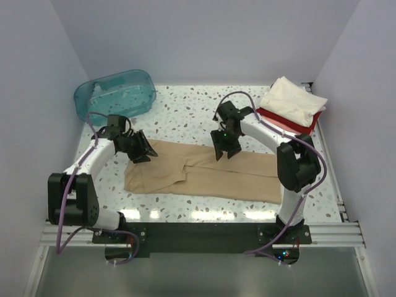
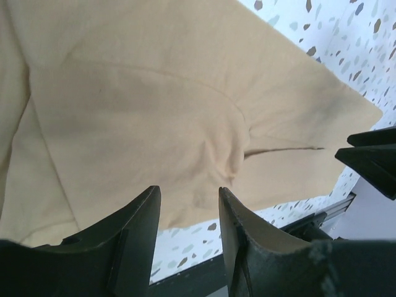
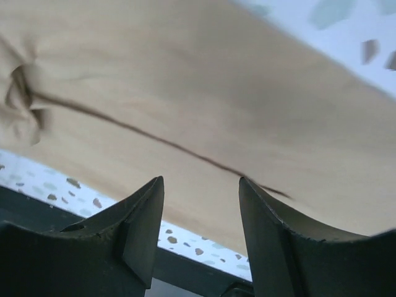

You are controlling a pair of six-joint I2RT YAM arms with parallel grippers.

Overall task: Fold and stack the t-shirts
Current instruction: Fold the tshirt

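On the table [image 1: 185,114], long tan trousers [image 1: 204,176]

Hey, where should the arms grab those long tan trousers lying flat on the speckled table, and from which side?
Probably at a short end of the tan cotton trousers: they lie flat as a long folded band, so only their edges offer a pinch. Come in from the outer side, low, slipping one finger under all layers.

White left arm [image 1: 94,156] and right arm [image 1: 265,131], black joints [image 1: 74,199], purple cables [image 1: 62,213]
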